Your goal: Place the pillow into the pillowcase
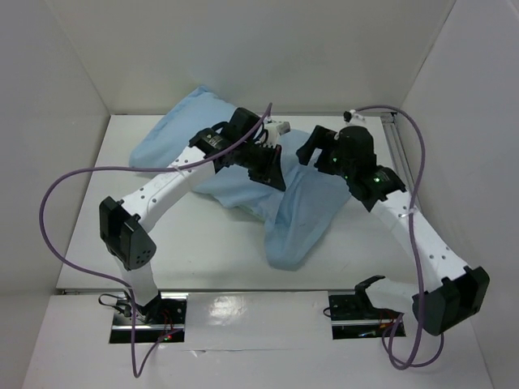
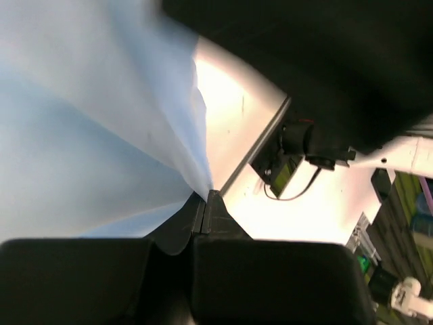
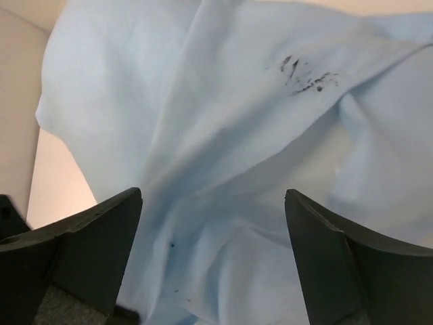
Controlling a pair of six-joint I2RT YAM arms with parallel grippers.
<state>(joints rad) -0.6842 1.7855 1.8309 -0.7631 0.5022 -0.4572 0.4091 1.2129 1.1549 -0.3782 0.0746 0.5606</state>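
Observation:
The pillowcase shows its plain light blue face and lies rumpled across the middle of the table, bulging at the back left. No white pillow is visible; it is hidden. My left gripper is over the cloth's centre, shut on a fold of the pillowcase; the fabric is pinched at the tips of the left gripper. My right gripper hovers just right of it. The right gripper stands open above the wrinkled pillowcase, nothing between its fingers. Dark smudges mark the cloth.
White walls box in the table on the left, back and right. A metal rail runs along the back right. Purple cables loop out from both arms. In the left wrist view, the right arm looms close above.

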